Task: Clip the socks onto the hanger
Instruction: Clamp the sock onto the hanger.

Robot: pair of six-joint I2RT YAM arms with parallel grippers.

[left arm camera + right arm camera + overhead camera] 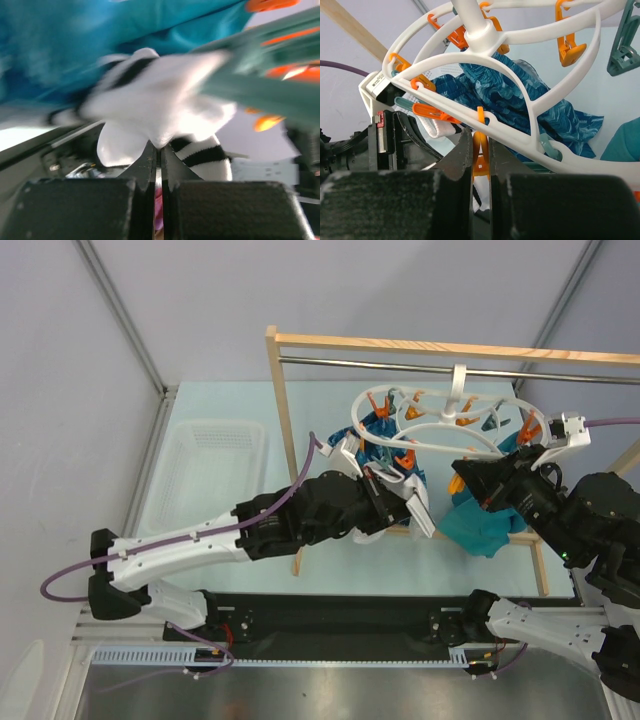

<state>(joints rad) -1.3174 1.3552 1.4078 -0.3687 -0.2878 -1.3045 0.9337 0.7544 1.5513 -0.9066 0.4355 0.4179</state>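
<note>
Now one white sock (165, 95) with black stripes is at the near side of the hanger (479, 34), pinched in the pressed-together left hand (157, 148). The right hand (480, 142) nips an orange clip (480, 162) on the hanger ring. The hanger hangs on the metal rail (380, 365)

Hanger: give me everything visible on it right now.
The hanger is white plastic: two oval rings joined by spokes to a central stem, whose hook sits on the metal rail of the wooden rack. Orange clips, plus a few grey-green ones, dangle from the rings. A blue patterned cloth hangs under it. The right gripper pinches one orange clip on the near ring. The left gripper holds a sock close by.
</note>
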